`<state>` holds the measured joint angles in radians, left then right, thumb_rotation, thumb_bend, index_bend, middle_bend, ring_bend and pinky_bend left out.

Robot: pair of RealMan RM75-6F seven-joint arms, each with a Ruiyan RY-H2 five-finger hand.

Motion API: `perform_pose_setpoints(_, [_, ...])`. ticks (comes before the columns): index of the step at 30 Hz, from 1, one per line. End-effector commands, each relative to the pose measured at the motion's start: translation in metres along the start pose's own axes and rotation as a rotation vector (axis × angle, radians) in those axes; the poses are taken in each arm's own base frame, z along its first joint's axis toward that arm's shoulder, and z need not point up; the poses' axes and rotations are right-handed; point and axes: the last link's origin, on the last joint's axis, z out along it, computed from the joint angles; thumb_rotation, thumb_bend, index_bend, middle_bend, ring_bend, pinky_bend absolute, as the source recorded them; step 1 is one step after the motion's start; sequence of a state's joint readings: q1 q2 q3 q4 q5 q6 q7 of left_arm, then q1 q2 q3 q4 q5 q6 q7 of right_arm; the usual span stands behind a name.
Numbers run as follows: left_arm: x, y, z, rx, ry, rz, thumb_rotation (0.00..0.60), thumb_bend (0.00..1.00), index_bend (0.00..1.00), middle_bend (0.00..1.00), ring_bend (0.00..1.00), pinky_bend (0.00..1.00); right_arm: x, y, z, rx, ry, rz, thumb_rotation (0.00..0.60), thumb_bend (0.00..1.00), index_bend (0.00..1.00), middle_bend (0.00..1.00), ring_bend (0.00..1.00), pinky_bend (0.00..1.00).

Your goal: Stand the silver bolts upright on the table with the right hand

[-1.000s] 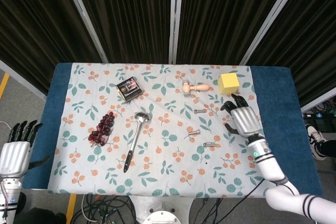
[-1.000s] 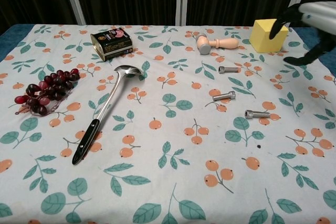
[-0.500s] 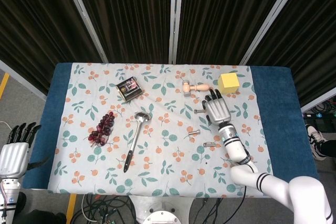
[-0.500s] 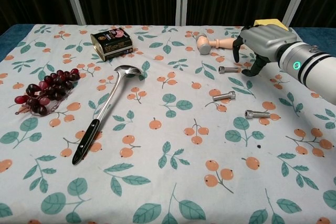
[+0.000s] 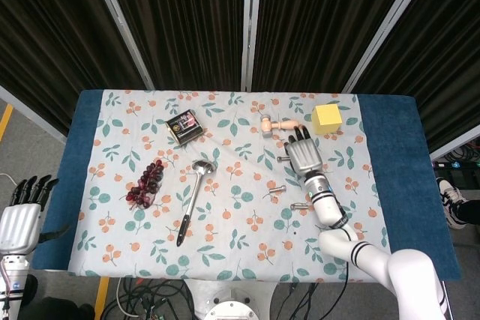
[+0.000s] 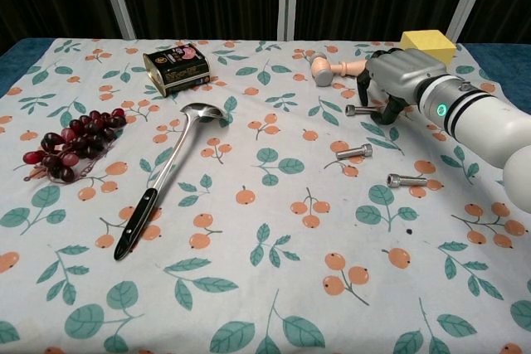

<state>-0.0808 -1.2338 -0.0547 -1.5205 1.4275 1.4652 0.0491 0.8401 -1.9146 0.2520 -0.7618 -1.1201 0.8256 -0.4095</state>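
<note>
Covering the surface [image 6: 249,304] is a leaf-print cloth. On its far right side the right hand [image 6: 397,72] is lowered, fingers curled downward, grasping nothing, right at one silver bolt [image 6: 360,109]. Two more bolts [image 6: 353,152] [image 6: 406,180] lie flat nearer. The left hand [image 5: 22,215] hangs released off the surface.

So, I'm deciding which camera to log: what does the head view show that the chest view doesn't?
Only the head view shows the left robot hand, idle beside the table's left edge, and the floor around it. The chest view shows, from the side, the right robot hand lowered at the farthest bolt. Both show three lying bolts, ladle, grapes.
</note>
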Motion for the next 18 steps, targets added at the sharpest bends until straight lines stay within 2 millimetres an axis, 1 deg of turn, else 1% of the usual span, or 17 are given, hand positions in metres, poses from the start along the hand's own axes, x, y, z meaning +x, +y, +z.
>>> perform_pose_setpoints(1, [0.0,0.0,0.0,-0.001,0.0,-0.001,0.6,0.0,0.15,0.09,0.0,0.0,-0.002,-0.001,0.0,0.003,-0.004,-0.007,0.6,0.29,0.47,0.26,0.05,0.05])
perform_pose_setpoints(11, [-0.001,-0.001,-0.001,-0.001,0.002,-0.006,0.6,0.0,0.15,0.09,0.0,0.0,0.0,-0.003,0.0,0.006,0.012,-0.029,0.6,0.38,0.53,0.27,0.05,0.04])
perform_pose_setpoints(18, [-0.002,-0.002,-0.002,0.003,0.001,-0.009,0.6,0.0,0.15,0.09,0.0,0.0,0.017,-0.013,0.0,0.054,0.088,-0.134,0.6,0.38,0.54,0.27,0.05,0.01])
